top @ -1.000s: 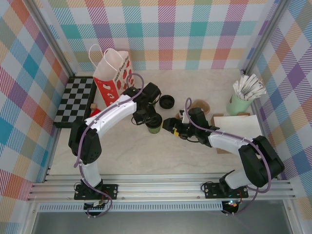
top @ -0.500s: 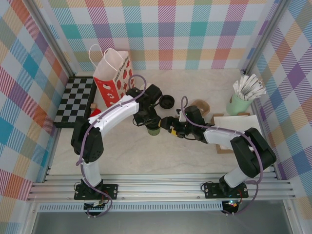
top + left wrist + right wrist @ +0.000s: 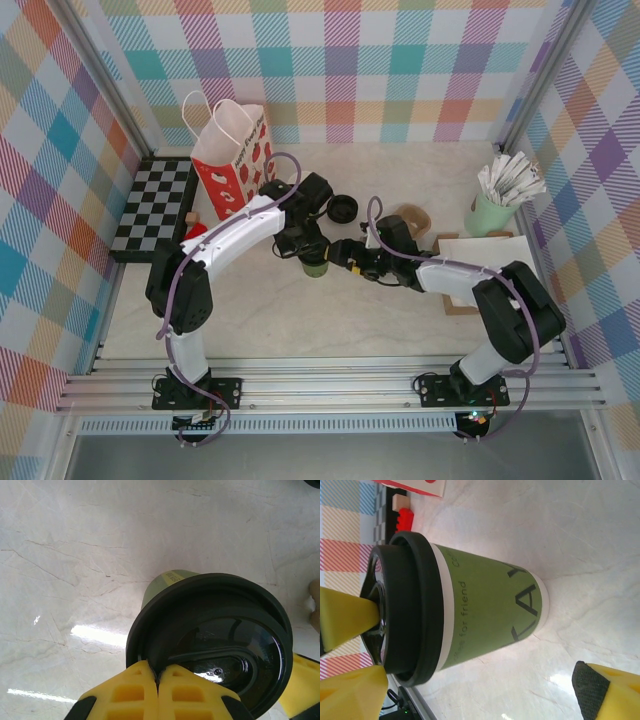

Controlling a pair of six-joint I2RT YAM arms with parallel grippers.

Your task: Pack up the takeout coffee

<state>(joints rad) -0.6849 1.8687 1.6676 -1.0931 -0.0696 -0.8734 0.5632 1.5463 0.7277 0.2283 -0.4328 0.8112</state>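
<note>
Upright coffee (image 3: 316, 265) on tabletop (image 3: 260, 320); left fingers (image 3: 130, 692) pressed together on its lid, right fingers (image 3: 610, 692) spread just beside. Bag (image 3: 232, 150) behind, loose lid (image 3: 342, 208) near.

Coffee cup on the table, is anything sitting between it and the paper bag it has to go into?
Nothing lying on the table does. The left arm crosses above the line from the takeout coffee to the paper bag, with the left gripper on the lid.

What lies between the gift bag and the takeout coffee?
In the top view, the left arm crosses between the gift bag and the takeout coffee.
</note>
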